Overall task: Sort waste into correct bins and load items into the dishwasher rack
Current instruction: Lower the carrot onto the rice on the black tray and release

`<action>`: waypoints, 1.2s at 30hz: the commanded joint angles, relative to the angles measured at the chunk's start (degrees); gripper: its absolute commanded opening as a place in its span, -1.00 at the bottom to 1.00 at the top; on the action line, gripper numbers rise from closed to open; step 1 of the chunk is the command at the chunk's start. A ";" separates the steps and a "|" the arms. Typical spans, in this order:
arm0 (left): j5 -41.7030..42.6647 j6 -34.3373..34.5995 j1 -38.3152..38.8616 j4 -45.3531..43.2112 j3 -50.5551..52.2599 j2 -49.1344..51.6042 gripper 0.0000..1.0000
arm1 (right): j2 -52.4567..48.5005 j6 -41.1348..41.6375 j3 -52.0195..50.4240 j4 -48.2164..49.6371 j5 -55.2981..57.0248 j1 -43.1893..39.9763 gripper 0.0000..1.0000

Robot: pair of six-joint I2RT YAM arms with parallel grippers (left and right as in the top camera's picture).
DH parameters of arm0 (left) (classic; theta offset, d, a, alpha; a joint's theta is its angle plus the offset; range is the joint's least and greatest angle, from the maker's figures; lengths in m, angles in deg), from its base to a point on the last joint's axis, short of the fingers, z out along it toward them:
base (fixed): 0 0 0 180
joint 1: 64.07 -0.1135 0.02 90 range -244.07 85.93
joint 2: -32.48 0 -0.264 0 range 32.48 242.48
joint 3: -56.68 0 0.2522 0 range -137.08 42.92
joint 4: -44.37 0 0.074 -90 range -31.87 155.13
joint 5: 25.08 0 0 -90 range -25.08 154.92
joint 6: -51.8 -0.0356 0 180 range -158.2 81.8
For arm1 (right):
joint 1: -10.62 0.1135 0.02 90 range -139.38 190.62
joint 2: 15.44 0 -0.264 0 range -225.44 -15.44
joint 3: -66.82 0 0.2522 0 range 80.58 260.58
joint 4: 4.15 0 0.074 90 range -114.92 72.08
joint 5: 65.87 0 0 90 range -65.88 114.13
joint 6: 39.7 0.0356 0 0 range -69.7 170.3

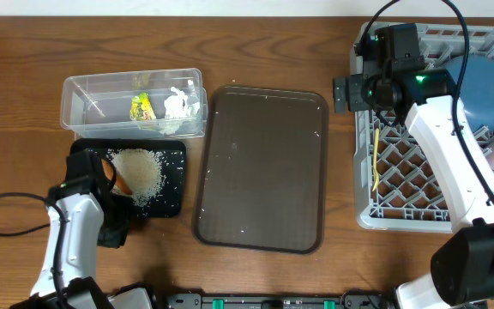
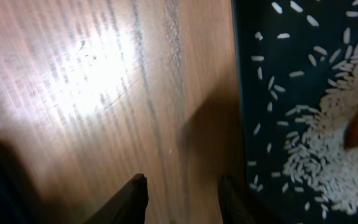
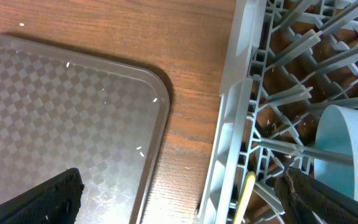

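The grey peg-lattice dishwasher rack (image 1: 404,222) holds the dark blue plate (image 1: 487,90), and the slim yellow spoon (image 1: 376,159) lies by its left wall. The right wrist view also shows the plate among the pegs. The checker-textured brown serving tray (image 1: 262,167) lies mid-table with a few stray grains on it. The clear tub (image 1: 101,103) holds the snack wrapper (image 1: 142,107) and the crumpled tissue (image 1: 178,105). The black tray (image 1: 171,176) holds the rice (image 1: 140,172) and the carrot (image 1: 114,176).

The right gripper (image 3: 179,177) is spread wide above the rack's rim, gripping nothing. The left gripper (image 2: 182,186) is partly spread over bare wood beside the black tray, also holding nothing.
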 commanded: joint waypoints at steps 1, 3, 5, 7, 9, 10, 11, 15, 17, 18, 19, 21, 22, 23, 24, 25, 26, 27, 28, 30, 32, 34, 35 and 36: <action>-0.72 1.22 -0.28 -2.75 2.34 0.24 -0.21 | -0.07 0.79 0.17 -0.09 0.15 -0.35 0.98; 1.33 1.22 -0.28 -5.73 3.80 0.24 -0.22 | -0.07 0.98 0.17 -0.09 0.13 -0.35 0.99; 2.73 1.20 -0.24 -9.22 5.27 0.24 -0.22 | -0.07 0.98 0.17 -0.09 0.15 -0.35 0.98; 2.80 0.92 -0.24 -12.48 6.19 0.24 -0.21 | -0.07 0.98 0.17 -0.09 0.13 -0.35 0.98; 3.08 0.59 -0.24 -14.45 6.29 0.24 -0.22 | -0.07 0.98 0.17 -0.13 0.13 -0.35 0.98; 3.45 0.57 -0.24 -15.13 6.29 0.24 -0.21 | -0.07 0.98 0.17 -0.22 0.13 -0.35 0.99; 4.11 0.52 -0.24 -15.72 6.29 0.24 -0.21 | -0.07 0.98 0.17 -0.31 0.13 -0.35 0.98; 5.14 -0.35 -0.24 -17.53 6.29 0.24 -0.21 | -0.07 0.98 0.17 -0.61 0.15 -0.35 0.98; 5.09 -1.01 -0.24 -18.23 6.29 0.24 -0.22 | -0.07 0.98 0.17 -0.70 0.15 -0.35 0.98; 5.09 -1.42 -0.24 -18.75 6.29 0.24 -0.21 | -0.07 0.98 0.17 -0.70 0.15 -0.35 0.99; 5.11 -2.12 -0.24 -19.17 6.29 0.24 -0.22 | -0.07 0.98 0.17 -0.70 0.15 -0.35 0.98; 5.11 -3.72 -0.24 -19.58 6.27 0.22 -0.22 | -0.07 0.98 0.17 -0.68 0.15 -0.35 0.99; 5.14 -4.70 -0.24 -19.34 6.27 0.22 -0.22 | -0.07 0.96 0.17 -0.72 0.15 -0.35 0.98; 5.14 -5.38 -0.24 -18.93 6.27 0.22 -0.21 | -0.07 0.96 0.17 -0.85 0.15 -0.35 0.98; 5.14 -5.53 -0.24 -18.23 6.27 0.22 -0.21 | -0.07 0.96 0.17 -0.94 0.15 -0.35 0.98; 5.14 -5.68 -0.24 -17.35 6.27 0.22 -0.21 | -0.07 0.96 0.17 -1.03 0.15 -0.35 0.98; 5.16 -6.58 -0.24 -16.83 6.27 0.22 -0.21 | -0.07 0.96 0.17 -1.07 0.15 -0.35 0.98; 5.16 -8.17 -0.24 -16.46 6.27 0.17 -0.21 | -0.07 0.96 0.17 -0.98 0.15 -0.37 0.99; 5.16 -10.29 -0.24 -16.13 6.23 0.09 -0.21 | -0.07 0.98 0.17 -0.85 0.15 -0.52 0.99; 5.18 -13.90 -0.24 -15.43 5.73 -0.24 -0.15 | -0.07 1.75 0.17 -0.31 0.17 -0.96 0.98; 5.18 -17.31 -0.24 -14.40 4.68 -0.83 -0.12 | -0.07 3.10 0.17 0.35 0.11 -1.75 0.98; 5.42 -21.51 -0.22 -12.24 2.78 -1.99 -0.08 | -0.07 4.35 0.17 1.07 -0.28 -2.73 0.98; 6.23 -23.85 -0.22 -11.43 1.97 -2.60 -0.06 | -0.07 4.85 0.17 1.42 -0.59 -3.34 0.98; 7.65 -26.67 -0.22 -10.60 1.16 -3.30 -0.01 | -0.07 4.94 0.17 1.73 -1.20 -3.87 0.98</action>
